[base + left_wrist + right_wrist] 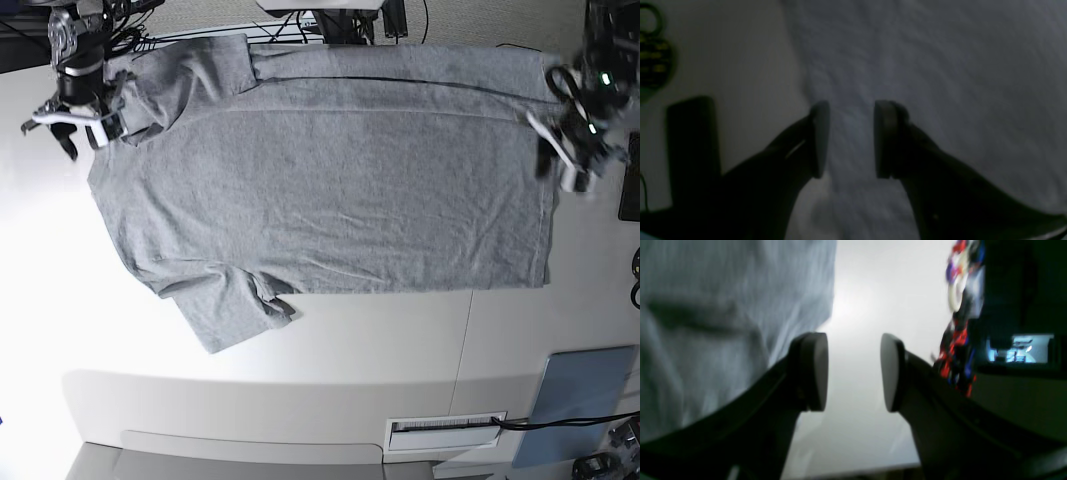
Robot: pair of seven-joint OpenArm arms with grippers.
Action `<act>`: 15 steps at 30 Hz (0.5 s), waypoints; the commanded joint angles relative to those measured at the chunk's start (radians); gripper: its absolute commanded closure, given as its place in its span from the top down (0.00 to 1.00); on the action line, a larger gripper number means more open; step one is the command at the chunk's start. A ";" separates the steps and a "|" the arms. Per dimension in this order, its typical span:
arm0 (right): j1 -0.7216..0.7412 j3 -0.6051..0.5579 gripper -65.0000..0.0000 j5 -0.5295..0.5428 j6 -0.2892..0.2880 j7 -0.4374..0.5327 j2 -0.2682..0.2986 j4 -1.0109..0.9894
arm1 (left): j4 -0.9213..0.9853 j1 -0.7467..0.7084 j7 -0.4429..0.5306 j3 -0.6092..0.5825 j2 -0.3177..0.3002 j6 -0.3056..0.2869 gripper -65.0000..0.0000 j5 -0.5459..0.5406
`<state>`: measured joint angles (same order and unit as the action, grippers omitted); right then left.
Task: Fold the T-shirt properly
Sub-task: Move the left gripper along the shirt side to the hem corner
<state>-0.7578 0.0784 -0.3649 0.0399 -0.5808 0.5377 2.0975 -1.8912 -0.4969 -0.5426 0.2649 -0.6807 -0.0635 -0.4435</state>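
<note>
The T-shirt (350, 190) lies across the table (330, 390), its upper edge partly hidden by the arms. The left gripper (851, 140) and right gripper (853, 371) are spread; blur obscures fabric contact.

left wrist view: whole scene blurred, shirt (940, 100) cut off by frame | right wrist view: cables (953, 350) blurred | base view: both arms (585, 110) cropped
</note>
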 commanded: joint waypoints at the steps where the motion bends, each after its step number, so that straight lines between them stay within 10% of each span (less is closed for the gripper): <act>1: 0.009 0.008 0.40 -0.008 0.018 0.041 0.011 0.017 | 0.023 0.041 0.019 0.010 -0.015 0.000 0.36 -0.013; 6: 0.067 0.005 0.40 0.153 0.016 0.174 0.010 0.017 | 0.204 0.229 -0.001 0.006 -0.008 -0.087 0.36 -0.076; 15: 0.201 -0.074 0.40 0.290 -0.040 -0.013 0.002 0.017 | 0.510 0.562 -0.059 0.006 0.061 -0.159 0.36 -0.108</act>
<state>-0.5591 -0.0029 -0.0692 -0.0086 -0.6106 0.5285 2.0964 -1.3651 0.0517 -0.6163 0.2642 -0.5976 -0.2195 -0.5461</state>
